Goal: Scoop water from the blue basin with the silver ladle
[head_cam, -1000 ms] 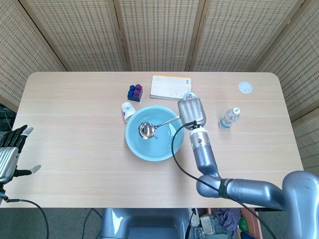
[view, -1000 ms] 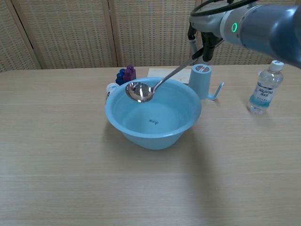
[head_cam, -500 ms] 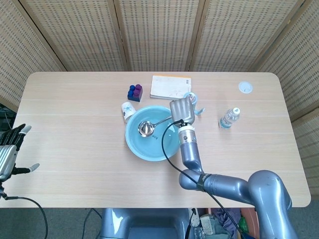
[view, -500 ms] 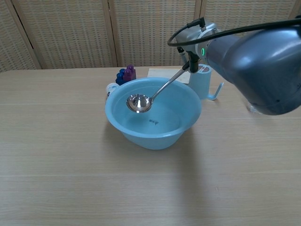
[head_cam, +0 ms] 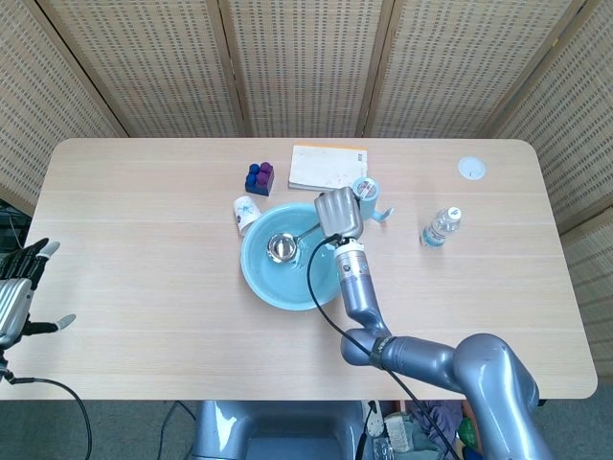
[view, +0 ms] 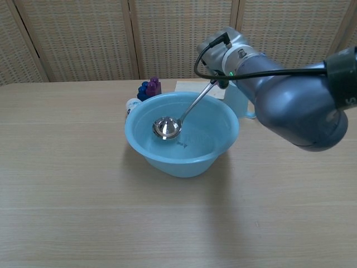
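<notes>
The blue basin (head_cam: 271, 285) (view: 167, 162) stands in the middle of the table with water in it. My right hand (head_cam: 338, 213) hangs over its right rim and grips the handle of the silver ladle (head_cam: 282, 247) (view: 168, 128). The ladle's bowl is low inside the basin, at or just above the water. In the chest view the handle runs up to the right and the hand itself shows at its top end. My left hand (head_cam: 21, 292) is off the table's left edge, open, holding nothing.
Behind the basin lie a small paper cup (head_cam: 245, 211), blue and purple blocks (head_cam: 260, 176) and a notebook (head_cam: 328, 167). A light blue mug (head_cam: 365, 190) is right of the basin, then a water bottle (head_cam: 440, 226) and a white lid (head_cam: 470, 168).
My right hand moved left over the basin rim and lowered the ladle's bowl from near the rim down toward the water. The left hand stayed put.
</notes>
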